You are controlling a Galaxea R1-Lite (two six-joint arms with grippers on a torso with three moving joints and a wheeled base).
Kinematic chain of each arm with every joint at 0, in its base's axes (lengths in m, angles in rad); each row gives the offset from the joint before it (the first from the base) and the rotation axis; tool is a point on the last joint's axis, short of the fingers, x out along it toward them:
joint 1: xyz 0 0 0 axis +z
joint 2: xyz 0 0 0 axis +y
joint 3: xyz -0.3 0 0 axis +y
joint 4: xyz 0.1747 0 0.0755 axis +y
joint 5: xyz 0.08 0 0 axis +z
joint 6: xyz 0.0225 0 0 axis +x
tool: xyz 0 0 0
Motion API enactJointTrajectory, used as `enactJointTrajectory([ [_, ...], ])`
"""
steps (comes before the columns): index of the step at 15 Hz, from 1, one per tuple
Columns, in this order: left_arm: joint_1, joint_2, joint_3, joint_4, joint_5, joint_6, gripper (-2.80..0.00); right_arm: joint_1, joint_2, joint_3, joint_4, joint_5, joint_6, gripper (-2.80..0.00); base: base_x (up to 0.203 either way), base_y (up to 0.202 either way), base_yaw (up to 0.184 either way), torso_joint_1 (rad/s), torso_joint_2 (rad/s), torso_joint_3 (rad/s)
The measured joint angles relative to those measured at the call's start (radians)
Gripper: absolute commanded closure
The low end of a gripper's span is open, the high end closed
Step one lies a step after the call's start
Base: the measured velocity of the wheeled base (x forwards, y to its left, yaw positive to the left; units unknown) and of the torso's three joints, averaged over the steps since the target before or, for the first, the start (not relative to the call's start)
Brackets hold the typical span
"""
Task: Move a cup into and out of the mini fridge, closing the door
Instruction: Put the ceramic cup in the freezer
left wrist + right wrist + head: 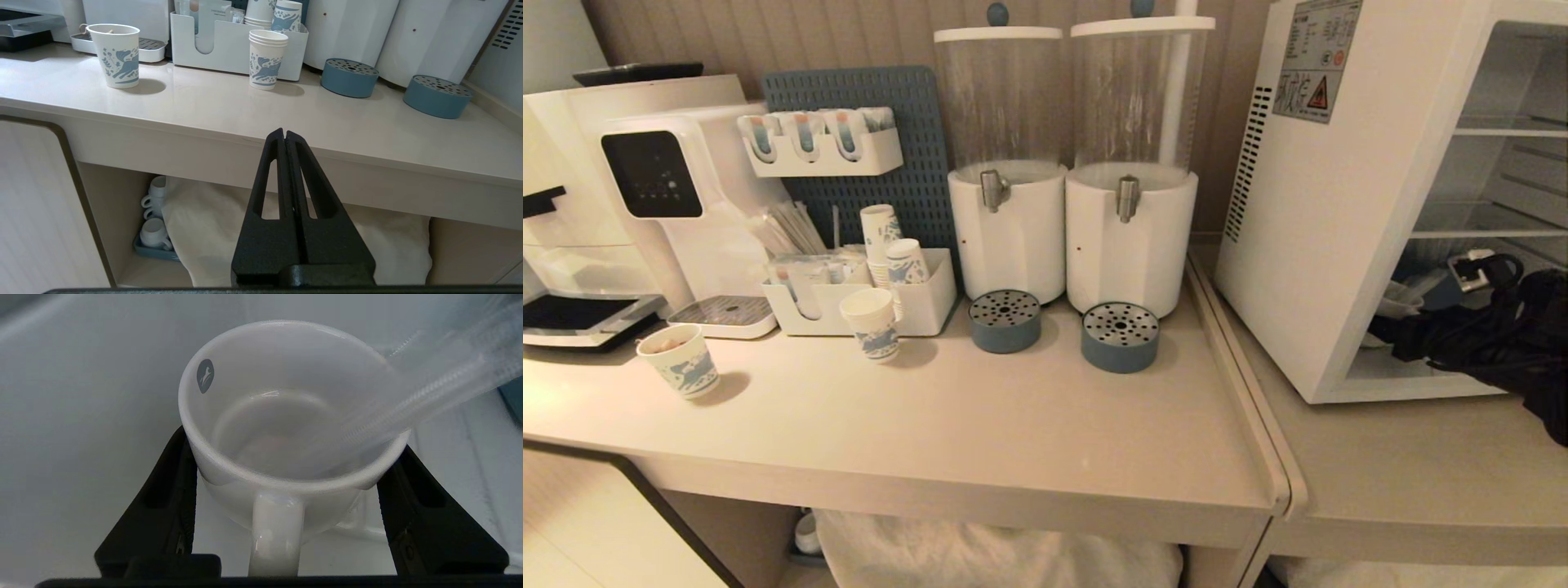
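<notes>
The white mini fridge (1331, 245) stands open on the right counter; its door is out of view. My right arm reaches into the fridge's bottom compartment, where my right gripper (1392, 325) (294, 443) is shut on the cup (282, 416). That cup is a white mug, with one black finger (175, 486) pressed against each side. Its handle (277, 531) points back toward the wrist. The cup (1403, 300) sits just above the fridge's white floor. My left gripper (284, 132) hangs parked and shut in front of the counter's edge, holding nothing.
A clear plastic packet (441, 388) lies across the cup's rim inside the fridge. Clear shelves (1494, 233) sit above. On the left counter stand two drink dispensers (1131, 237), blue drip trays (1120, 336), patterned paper cups (872, 323) and a coffee machine (654, 204). White mugs (153, 234) sit below.
</notes>
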Motion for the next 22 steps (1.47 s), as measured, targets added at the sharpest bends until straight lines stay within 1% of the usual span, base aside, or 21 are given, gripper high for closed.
enactJointTrajectory([
  [2, 0.000, 0.000, 0.000, 0.000, 0.000, 0.000, 0.00, 0.021, 0.018, -0.012, -0.004, -0.004, -0.002, 0.00, 0.000, 0.000, 0.000, 0.000, 0.00, 0.000],
  [6, 0.000, 0.000, 0.000, 0.000, 0.000, -0.001, 0.00, 0.029, 0.062, -0.052, -0.005, -0.007, -0.006, 0.00, 0.000, 0.000, 0.000, 0.000, 0.00, 0.000],
  [10, 0.000, 0.000, 0.000, 0.000, 0.000, 0.000, 0.00, 0.032, 0.112, -0.094, 0.007, -0.032, -0.049, 0.00, 0.000, 0.000, 0.000, 0.000, 0.00, 0.000],
  [13, 0.000, 0.000, 0.000, 0.000, 0.000, -0.001, 0.00, 0.037, 0.132, -0.129, 0.073, -0.040, -0.102, 0.00, 0.000, 0.000, 0.000, 0.000, 0.00, 0.000],
  [16, 0.000, 0.000, 0.000, 0.000, 0.000, -0.001, 0.00, 0.038, 0.138, -0.180, 0.159, -0.085, -0.151, 0.00, 0.000, 0.000, 0.000, 0.000, 0.00, 0.000],
  [19, 0.000, 0.000, 0.000, 0.000, 0.000, -0.001, 0.00, 0.036, 0.152, -0.216, 0.176, -0.125, -0.159, 0.00, 0.000, 0.000, 0.000, 0.000, 0.00, 0.000],
  [22, 0.000, 0.000, 0.000, 0.000, 0.000, -0.001, 0.00, 0.035, 0.168, -0.226, 0.174, -0.133, -0.163, 0.00, 0.000, 0.000, 0.000, 0.000, 0.00, 0.000],
])
